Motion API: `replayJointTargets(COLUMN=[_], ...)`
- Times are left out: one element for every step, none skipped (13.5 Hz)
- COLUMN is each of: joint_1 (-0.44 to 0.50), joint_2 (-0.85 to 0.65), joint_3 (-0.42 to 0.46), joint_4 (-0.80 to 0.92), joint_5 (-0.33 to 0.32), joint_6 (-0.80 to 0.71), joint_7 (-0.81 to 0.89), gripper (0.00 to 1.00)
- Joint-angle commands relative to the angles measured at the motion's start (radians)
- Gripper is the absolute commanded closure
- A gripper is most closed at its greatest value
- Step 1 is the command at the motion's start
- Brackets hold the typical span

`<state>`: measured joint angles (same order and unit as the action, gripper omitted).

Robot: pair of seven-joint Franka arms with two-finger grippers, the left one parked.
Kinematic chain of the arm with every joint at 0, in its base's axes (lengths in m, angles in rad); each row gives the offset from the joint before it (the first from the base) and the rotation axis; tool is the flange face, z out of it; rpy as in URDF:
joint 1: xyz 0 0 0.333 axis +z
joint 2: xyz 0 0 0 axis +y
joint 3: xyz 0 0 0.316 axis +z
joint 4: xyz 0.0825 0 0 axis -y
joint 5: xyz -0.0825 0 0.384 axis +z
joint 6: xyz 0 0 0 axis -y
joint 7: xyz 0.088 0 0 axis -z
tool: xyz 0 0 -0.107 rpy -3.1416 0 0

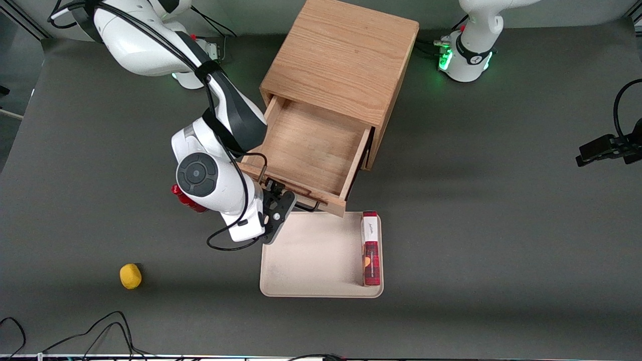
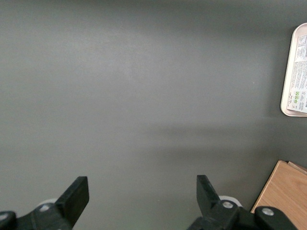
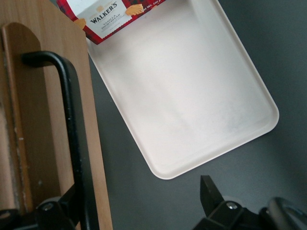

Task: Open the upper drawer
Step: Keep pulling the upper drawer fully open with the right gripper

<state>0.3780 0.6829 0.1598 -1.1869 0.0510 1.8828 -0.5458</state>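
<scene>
Oak-coloured wood fills the middle of the front view: a boxy cabinet (image 1: 346,60) stands on the dark grey surface (image 1: 501,225), and its upper drawer (image 1: 308,150) is already drawn well out toward the front camera, its bare plank floor showing with nothing in it. By that, the job looks close to done; I judge that what is left is a last bit of pull, if any, and then letting go and backing away.

At the drawer's front stands the tool (image 1: 281,198), right at the thin black handle (image 3: 72,120). In the right wrist view the handle's bar runs down beside one finger, while the other finger (image 3: 211,196) stands clear of it over the grey surface, so the tool is spread and not pinching the handle. Whether the near finger touches the bar I cannot tell.

Just in front of the drawer lies a pale tray (image 1: 306,260), its edge nearly under the drawer's front panel. A red biscuit box (image 1: 370,248) lies along the tray's edge toward the parked arm's end. Any further pull would bring the drawer front out over the tray, though it rides above it. A small yellow object (image 1: 130,276) sits well apart, toward the working arm's end and nearer the camera.
</scene>
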Motion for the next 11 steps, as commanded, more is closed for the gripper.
replayJointTargets(joint_1=[-0.001, -0.001, -0.001, -0.001, -0.001, -0.001, -0.001, -0.001, -0.002, -0.002, -0.011], joint_2=[0.043, 0.047, 0.05, 0.058, 0.063, 0.064, 0.064, 0.069, 0.07, 0.07, 0.07], joint_3=[0.001, 0.0, 0.0, 0.0, 0.0, 0.0, 0.0, -0.002, -0.002, -0.002, -0.002], joint_4=[0.079, 0.084, 0.095, 0.108, 0.116, 0.121, 0.13, 0.138, 0.141, 0.145, 0.147], joint_5=[-0.011, -0.011, -0.01, -0.01, -0.01, -0.01, -0.01, -0.01, -0.011, -0.011, -0.011], joint_6=[-0.021, -0.021, -0.021, -0.021, -0.021, -0.021, -0.021, -0.021, -0.021, -0.021, -0.021], joint_7=[-0.013, -0.011, -0.01, -0.011, -0.01, -0.009, -0.009, -0.009, -0.009, -0.009, -0.009], gripper=[0.0, 0.0, 0.0, 0.0, 0.0, 0.0, 0.0, 0.0, 0.0, 0.0, 0.0])
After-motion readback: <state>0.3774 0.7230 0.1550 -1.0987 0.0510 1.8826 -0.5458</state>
